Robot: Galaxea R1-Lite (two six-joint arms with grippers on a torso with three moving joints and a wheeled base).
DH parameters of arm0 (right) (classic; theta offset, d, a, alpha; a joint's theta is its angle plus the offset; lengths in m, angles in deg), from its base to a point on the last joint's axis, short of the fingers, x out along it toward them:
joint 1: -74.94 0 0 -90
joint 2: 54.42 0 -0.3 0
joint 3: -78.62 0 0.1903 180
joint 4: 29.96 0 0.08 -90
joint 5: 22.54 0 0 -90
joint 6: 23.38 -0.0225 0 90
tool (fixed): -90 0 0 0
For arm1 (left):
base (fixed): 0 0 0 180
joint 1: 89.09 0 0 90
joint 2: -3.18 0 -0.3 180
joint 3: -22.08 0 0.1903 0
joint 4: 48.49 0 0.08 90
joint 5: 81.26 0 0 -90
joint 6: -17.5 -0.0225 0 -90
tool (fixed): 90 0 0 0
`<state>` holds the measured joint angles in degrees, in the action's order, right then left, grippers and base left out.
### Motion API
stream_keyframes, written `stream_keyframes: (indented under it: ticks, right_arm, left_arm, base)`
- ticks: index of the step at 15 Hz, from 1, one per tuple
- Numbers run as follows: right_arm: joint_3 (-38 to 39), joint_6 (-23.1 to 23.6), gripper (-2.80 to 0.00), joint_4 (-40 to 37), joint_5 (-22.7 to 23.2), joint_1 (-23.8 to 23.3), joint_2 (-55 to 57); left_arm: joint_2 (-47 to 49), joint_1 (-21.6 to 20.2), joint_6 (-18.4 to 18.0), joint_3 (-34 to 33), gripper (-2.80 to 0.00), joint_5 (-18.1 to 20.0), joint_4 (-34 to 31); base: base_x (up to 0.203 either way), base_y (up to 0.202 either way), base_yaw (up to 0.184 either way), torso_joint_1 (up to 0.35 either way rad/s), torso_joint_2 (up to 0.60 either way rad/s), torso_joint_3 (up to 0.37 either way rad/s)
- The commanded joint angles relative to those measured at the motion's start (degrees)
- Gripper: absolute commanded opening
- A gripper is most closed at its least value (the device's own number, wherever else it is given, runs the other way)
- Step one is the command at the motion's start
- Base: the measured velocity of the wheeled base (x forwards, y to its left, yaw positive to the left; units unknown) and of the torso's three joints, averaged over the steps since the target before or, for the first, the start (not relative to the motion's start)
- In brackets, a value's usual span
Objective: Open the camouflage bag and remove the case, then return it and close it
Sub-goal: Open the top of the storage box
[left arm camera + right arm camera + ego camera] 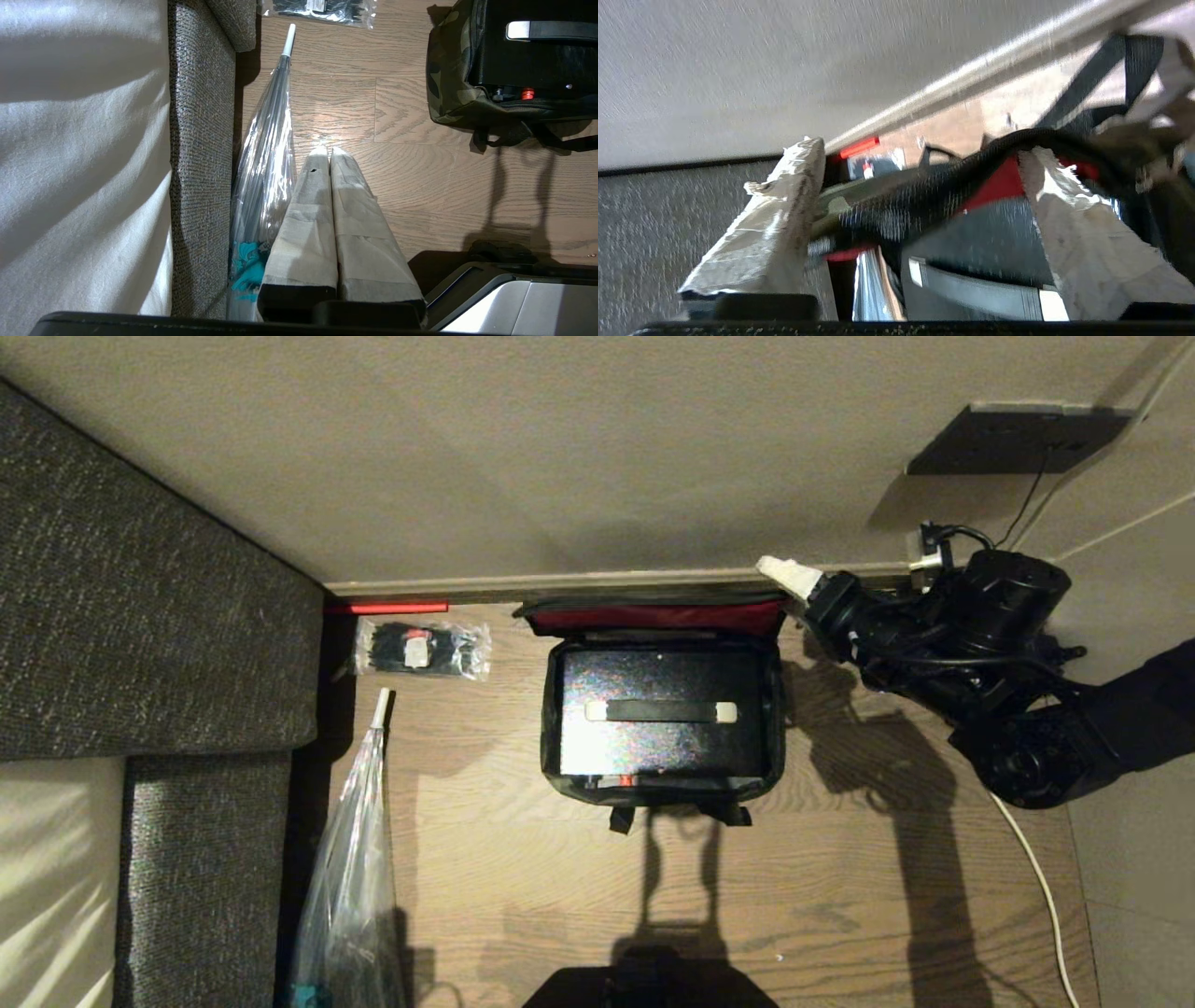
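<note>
The camouflage bag (551,737) stands open on the wooden floor by the wall. Its lid, with the red lining (658,618), is folded back against the skirting. The black speckled case (663,751) lies flat inside the bag, its handle (661,711) on top. My right gripper (794,581) hovers open at the lid's back right corner. In the right wrist view its taped fingers (775,219) are spread wide and the lid's black rim (924,196) runs across the gap. My left gripper (329,150) is shut on nothing, parked above the floor left of the bag (448,93).
A grey sofa (140,616) fills the left side, with a clear folded umbrella (359,840) lying along it. A clear packet of black items (420,649) lies left of the bag. A white cable (1036,877) trails on the floor at the right, below a dark wall plate (1018,439).
</note>
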<state>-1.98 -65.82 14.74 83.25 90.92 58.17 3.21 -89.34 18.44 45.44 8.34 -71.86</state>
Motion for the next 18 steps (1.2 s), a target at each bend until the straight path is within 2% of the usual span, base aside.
stream_keyframes:
  ticks: [1,10,15,18]
  right_arm:
    - [-2.4,-0.4,0.0,0.3,0.2,-1.4,0.5]
    - [-3.9,0.0,0.0,1.9,0.0,-3.2,1.7]
    - [-4.1,0.3,0.0,4.0,-1.7,-3.7,3.0]
    - [-7.3,2.8,0.0,5.1,-3.2,-4.7,4.9]
  left_arm:
    - [-0.1,0.0,0.0,-0.2,-2.8,0.0,0.0]
    - [-0.1,0.0,0.0,-0.2,-2.8,0.0,0.0]
    - [-0.1,0.0,0.0,-0.2,-2.8,0.0,0.0]
    - [-0.1,0.0,0.0,-0.2,-2.8,0.0,0.0]
  base:
    - [0.0,0.0,0.0,0.0,0.0,0.0]
    - [0.0,0.0,0.0,0.0,0.0,0.0]
    - [0.0,0.0,0.0,0.0,0.0,0.0]
    - [0.0,0.0,0.0,0.0,0.0,0.0]
